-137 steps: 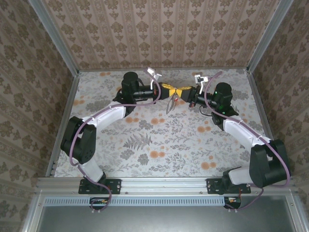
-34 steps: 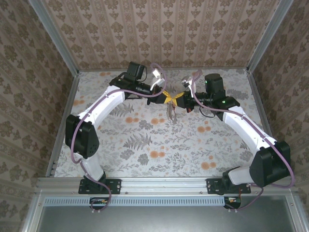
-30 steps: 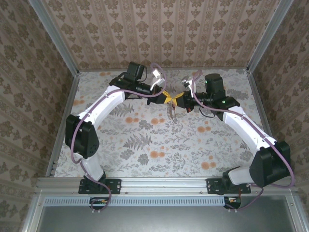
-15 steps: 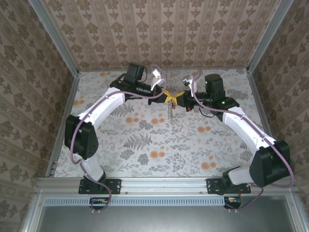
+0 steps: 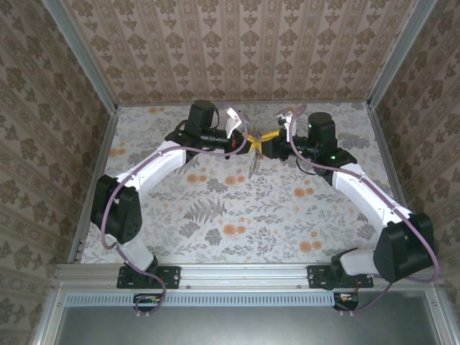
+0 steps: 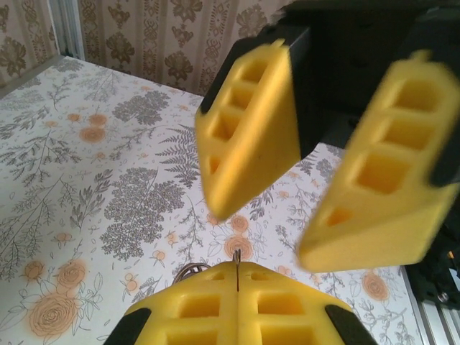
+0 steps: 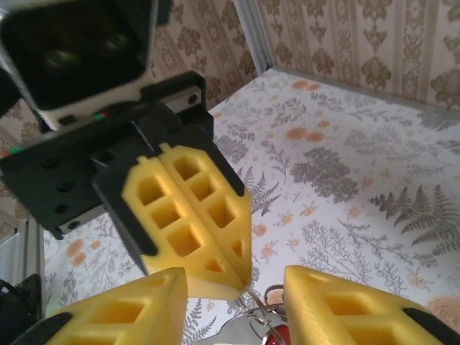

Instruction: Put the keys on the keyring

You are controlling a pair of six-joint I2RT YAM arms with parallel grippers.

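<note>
The bench point(image 5: 215, 215) is carrying a matte floral-print cover. No task part is lying on it.

The left arm point(image 5: 154, 169) and right arm point(image 5: 359, 190) are reaching to the far middle. Compared with the top view half a second earlier, both wrists are sitting slightly lower. The point where the tips meet has shifted with them.

The left end effector point(image 5: 248, 141) is pressing its pads point(image 6: 187, 309) fully together on a thin metal edge, judged to be the keyring point(image 5: 251, 165). The pads are yellow wedges with square hollow cells, probably a soft moulded material. The right end effector point(image 5: 263, 136) is facing it tip to tip, with its fingers point(image 6: 248, 129) standing apart and gripping nothing.

The keyring is hanging below the tips, clear of the bench, as a flat brownish-grey loop with a hollow centre. It is now tilting slightly, where it hung straighter before.

The key point(image 7: 277, 335) is showing as thin silvery metal with a small red plastic end. It is dangling between the open right fingers, just under the left pads.

Judgement: threading is probably being finished or re-attempted. Whether the key is actually sitting on the loop cannot be told.
</note>
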